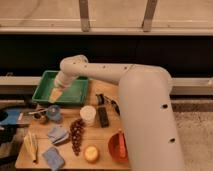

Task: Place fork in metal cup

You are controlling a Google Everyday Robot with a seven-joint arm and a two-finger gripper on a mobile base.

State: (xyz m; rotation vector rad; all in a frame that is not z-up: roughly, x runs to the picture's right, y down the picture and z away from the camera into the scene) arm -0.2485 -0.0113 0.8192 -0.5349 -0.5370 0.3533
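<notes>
A small dark metal cup (pixel 40 118) stands at the left of the wooden table, beside a blue cup (pixel 54 113). A thin pale utensil, likely the fork (pixel 33 112), lies at the metal cup's rim and points left; I cannot tell whether it is inside the cup. My arm reaches from the right foreground to an elbow at the upper left, then bends down. The gripper (pixel 59 86) at its end hangs over the green tray (pixel 75 96), well behind the metal cup.
On the wooden table (pixel 70 162) are a white cup (pixel 87 115), a black block (pixel 103 117), grapes (pixel 76 135), a yellow round thing (pixel 91 153), an orange bowl (pixel 119 146), two blue cloths (pixel 57 134) and bananas. My thick upper arm hides the table's right side.
</notes>
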